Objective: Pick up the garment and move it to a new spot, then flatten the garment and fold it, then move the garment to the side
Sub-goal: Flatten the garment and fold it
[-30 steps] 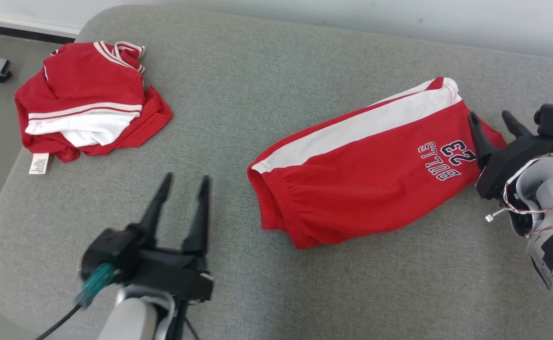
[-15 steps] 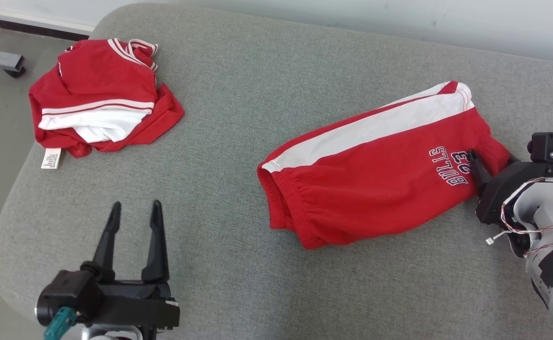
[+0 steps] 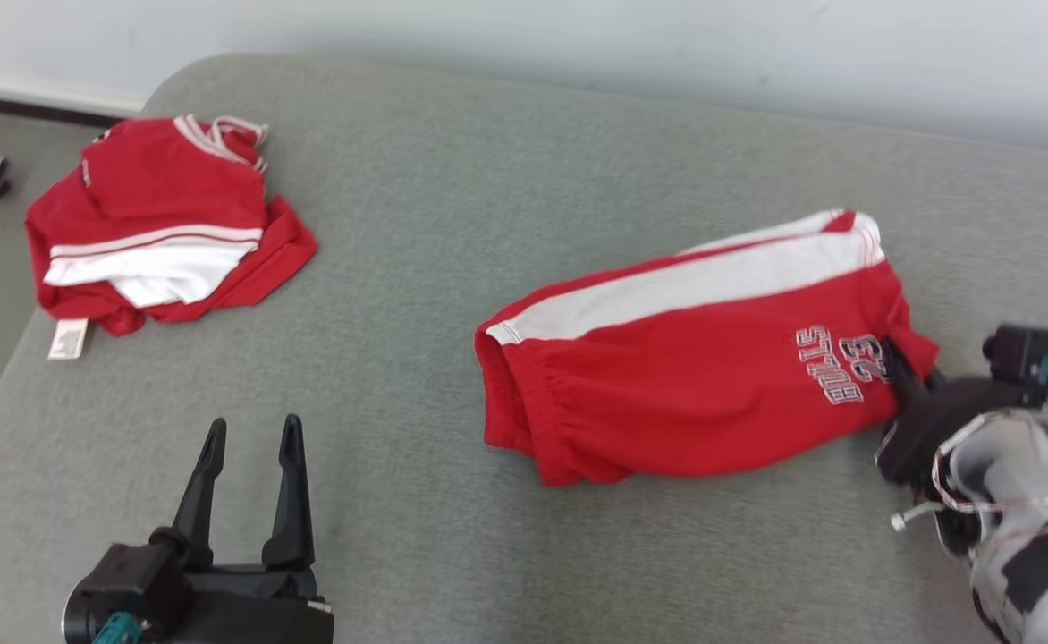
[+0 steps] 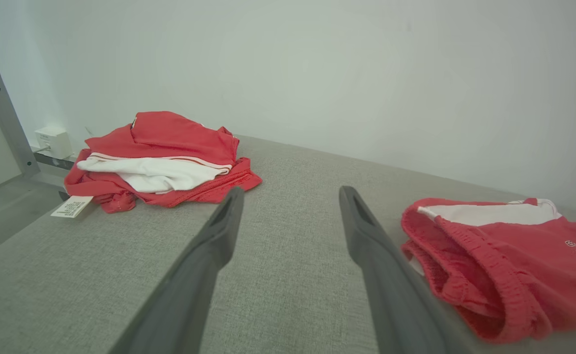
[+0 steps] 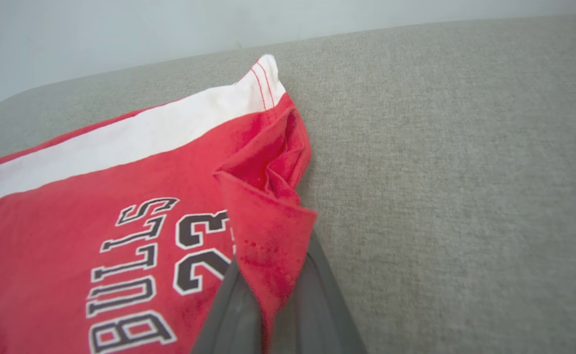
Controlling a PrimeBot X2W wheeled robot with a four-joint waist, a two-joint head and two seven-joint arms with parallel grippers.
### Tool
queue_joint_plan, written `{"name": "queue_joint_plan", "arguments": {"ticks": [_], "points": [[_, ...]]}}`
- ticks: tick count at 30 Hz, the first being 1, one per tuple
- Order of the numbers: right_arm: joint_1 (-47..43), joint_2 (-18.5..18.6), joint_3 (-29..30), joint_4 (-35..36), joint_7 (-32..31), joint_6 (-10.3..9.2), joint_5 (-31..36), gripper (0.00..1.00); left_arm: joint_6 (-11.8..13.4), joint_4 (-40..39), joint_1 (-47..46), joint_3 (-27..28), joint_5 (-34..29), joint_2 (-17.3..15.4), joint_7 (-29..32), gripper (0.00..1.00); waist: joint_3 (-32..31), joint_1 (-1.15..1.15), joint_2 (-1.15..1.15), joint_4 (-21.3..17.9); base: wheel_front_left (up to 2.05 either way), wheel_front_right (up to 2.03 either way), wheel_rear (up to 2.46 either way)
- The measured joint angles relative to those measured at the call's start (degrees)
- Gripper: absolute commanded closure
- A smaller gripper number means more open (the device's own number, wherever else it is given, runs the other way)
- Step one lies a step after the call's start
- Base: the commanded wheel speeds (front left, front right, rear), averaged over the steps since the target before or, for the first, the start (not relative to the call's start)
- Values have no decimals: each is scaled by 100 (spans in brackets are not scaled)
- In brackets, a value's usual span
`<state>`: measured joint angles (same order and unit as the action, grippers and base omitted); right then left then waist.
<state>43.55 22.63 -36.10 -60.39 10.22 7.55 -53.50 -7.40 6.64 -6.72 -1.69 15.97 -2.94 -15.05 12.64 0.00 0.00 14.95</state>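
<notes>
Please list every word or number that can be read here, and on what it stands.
"BULLS": on the shorts, dark letters outlined white.
"23": on the shorts, beside "BULLS".
White tag at the edge of the red pile: print too small to read.

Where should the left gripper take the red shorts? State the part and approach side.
Probably grip the shorts' elastic waistband, coming low from the robot's left: that bunched end stands up off the cushion facing the open left gripper; the right gripper pinches the opposite hem corner.
</notes>
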Motion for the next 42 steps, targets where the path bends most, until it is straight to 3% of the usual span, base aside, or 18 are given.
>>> {"name": "queue_joint_plan", "arguments": {"ticks": [9, 14, 19, 27, 42], "points": [[-1065, 430, 172, 512, 292, 0, -533, 100, -11, 9, 318, 87, -237, 3, 0, 0, -309, 0, 0, -490, 0, 0, 0], [-1443, 761, 445, 466, 364, 0, -783, 100, -10, 11, 445, 130, -288, 4, -1, 0, -469, 0, 0, -738, 0, 0, 0], [-1571, 860, 604, 421, 402, 0, -854, 100, -11, 4, 452, 165, -303, 4, -1, 0, -565, 0, 0, -917, 0, 0, 0], [-1544, 691, 590, 806, 452, 0, -619, 100, -11, 19, 558, 258, -302, 3, -1, 0, -663, 0, 0, -1117, 0, 0, 0], [-2079, 78, 460, 2618, 441, 0, 352, 100, -11, 92, 663, 308, -258, 4, 0, 0, -928, 0, 1, -1090, 0, 0, 0]]}}
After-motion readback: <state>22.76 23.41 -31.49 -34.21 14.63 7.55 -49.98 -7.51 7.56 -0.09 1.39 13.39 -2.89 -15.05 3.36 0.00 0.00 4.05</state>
